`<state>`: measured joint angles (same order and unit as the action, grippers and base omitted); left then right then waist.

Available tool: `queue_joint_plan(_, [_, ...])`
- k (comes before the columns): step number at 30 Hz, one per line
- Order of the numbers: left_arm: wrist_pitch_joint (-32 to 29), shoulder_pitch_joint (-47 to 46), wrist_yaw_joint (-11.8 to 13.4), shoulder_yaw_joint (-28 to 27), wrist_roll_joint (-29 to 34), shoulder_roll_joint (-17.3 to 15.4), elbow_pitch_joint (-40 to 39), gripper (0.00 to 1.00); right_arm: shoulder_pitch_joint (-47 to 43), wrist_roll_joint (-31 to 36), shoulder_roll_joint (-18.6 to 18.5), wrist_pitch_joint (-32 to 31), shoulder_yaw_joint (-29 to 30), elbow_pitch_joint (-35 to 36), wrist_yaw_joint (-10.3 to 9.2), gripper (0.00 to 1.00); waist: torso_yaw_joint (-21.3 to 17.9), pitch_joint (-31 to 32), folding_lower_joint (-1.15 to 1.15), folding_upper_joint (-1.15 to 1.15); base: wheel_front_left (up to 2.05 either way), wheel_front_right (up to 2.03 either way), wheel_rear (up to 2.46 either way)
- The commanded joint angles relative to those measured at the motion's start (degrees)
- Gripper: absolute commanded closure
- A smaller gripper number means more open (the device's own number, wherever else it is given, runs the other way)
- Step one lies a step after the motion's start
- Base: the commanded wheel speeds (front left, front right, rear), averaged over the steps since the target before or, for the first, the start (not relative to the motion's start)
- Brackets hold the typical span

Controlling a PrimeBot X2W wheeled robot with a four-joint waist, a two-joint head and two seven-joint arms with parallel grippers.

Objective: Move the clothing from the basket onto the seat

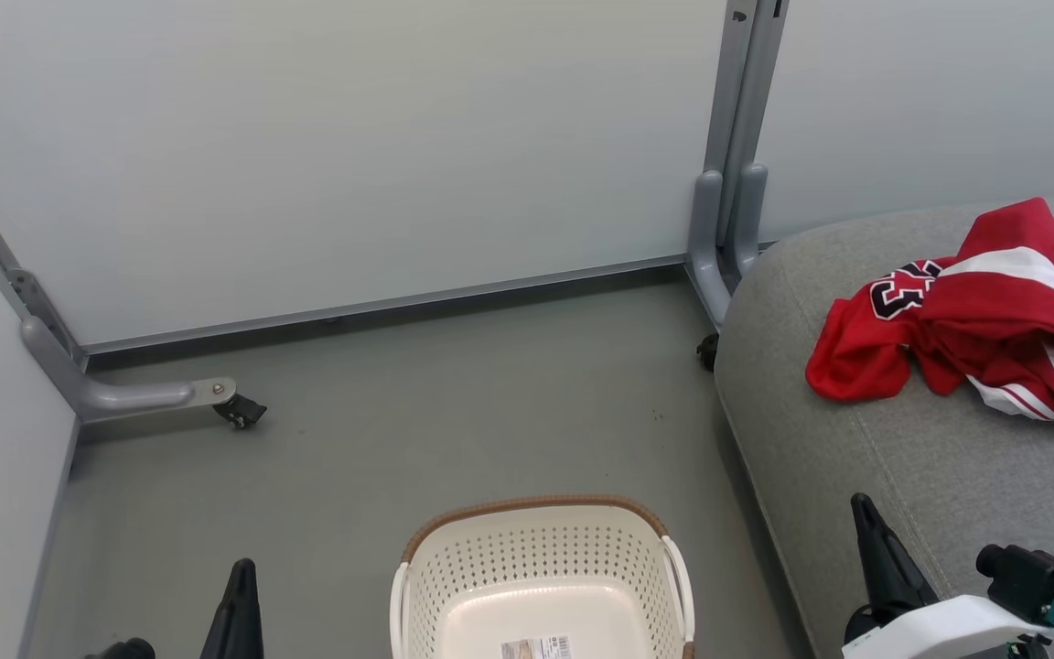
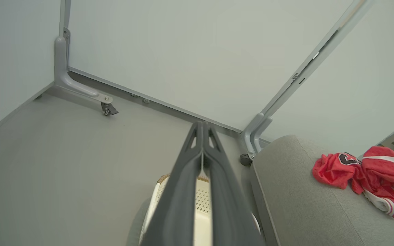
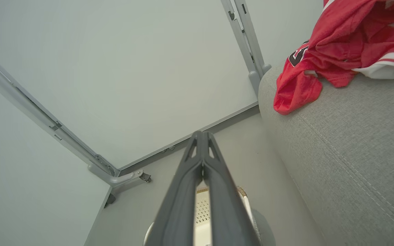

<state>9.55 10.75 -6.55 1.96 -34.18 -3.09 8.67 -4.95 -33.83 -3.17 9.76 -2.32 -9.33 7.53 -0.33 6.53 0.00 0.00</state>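
Head view: left end effector (image 1: 241,575) and right end effector (image 1: 864,514) clenched tight, empty, flanking the basket (image 1: 536,504). Clothing (image 1: 966,316) lies heaped on the seat (image 1: 856,458).

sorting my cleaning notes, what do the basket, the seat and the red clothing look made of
Basket: probably moulded plastic, cream, smooth; regular punched holes. Its brown rim looks woven, perhaps imitation.
Seat: grey upholstery fabric, matte; visible weave and stitched seam.
Clothing: thin red sports fabric with white trim, likely synthetic; soft crumpled folds, fibre unclear.
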Motion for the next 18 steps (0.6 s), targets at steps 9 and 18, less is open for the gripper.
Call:
queue_joint_plan(9, [-2.44, -4.49, -0.4, -1.3, -10.96, -0.73, 0.27, 1.0, 3.32, -11.1, -0.74, -2.42, 1.21, -0.21, -0.02, 1.0, 0.04, -0.76, 0.0, 0.0, 0.0, 0.0, 0.0])
queue_joint_plan(18, [-4.14, -6.32, -0.48, -2.04, -17.85, -0.83, 0.94, 1.0, 4.48, -18.08, -0.88, -4.1, 1.94, -0.8, -0.02, 1.0, 0.07, -1.35, 0.0, 0.0, 0.0, 0.0, 0.0])
